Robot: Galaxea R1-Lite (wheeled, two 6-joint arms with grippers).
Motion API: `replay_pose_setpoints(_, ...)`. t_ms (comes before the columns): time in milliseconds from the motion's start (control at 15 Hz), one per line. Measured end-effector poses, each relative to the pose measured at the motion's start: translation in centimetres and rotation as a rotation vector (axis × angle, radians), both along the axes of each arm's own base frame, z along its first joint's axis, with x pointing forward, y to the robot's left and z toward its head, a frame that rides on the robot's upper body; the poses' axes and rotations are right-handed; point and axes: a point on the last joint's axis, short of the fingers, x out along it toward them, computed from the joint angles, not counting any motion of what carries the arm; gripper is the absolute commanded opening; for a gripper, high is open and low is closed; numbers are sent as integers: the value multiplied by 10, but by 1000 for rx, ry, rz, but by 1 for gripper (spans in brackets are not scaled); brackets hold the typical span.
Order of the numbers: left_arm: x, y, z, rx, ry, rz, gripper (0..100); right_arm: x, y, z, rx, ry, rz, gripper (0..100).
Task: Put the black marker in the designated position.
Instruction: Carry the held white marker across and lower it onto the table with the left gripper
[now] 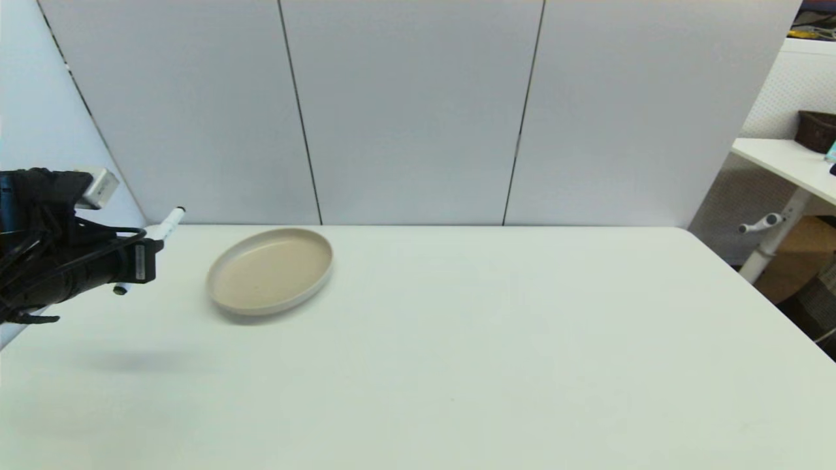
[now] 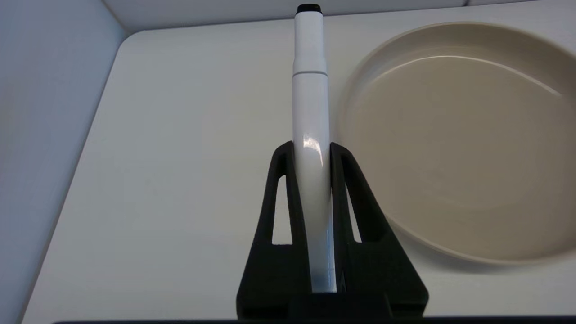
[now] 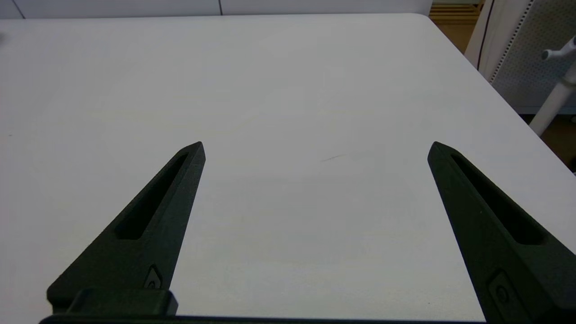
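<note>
White worktop [image 1: 457, 365]: left end effector [image 2: 311, 150] clamps slim white-barrelled black marker [image 2: 310, 135] beside round beige plate [image 1: 271, 269]; releasing aloft, it could roll.

Lab: partition panels [image 1: 418, 111], white table [image 1: 457, 365].

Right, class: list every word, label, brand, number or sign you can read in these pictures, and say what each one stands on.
None can be read.
Small pale label on the left gripper: too small to read.
Black marker, held in that gripper: plain white barrel, no print showing.
Beige plate: no marking.
White table: no marking.
Right gripper, open over bare table: small embossed marks near its finger bases, no letters legible.
</note>
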Motion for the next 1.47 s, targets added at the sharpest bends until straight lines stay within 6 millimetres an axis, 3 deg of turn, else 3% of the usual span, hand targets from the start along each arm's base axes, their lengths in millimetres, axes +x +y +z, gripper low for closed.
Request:
replay_pose_setpoints(467,58,23,-40,-10,77,35,0,0,0,0,0,0,0,100)
replay_pose_setpoints(800,78,27,-69,-18,132,34,0,0,0,0,0,0,0,100)
replay_pose_setpoints(1000,82,28,-76,-19,133,34,0,0,0,0,0,0,0,100)
replay_pose_setpoints(1067,83,29,-77,-20,136,35,100,0,0,0,0,0,0,100)
replay_pose_setpoints(1467,85,29,-80,-23,144,25,100,0,0,0,0,0,0,100)
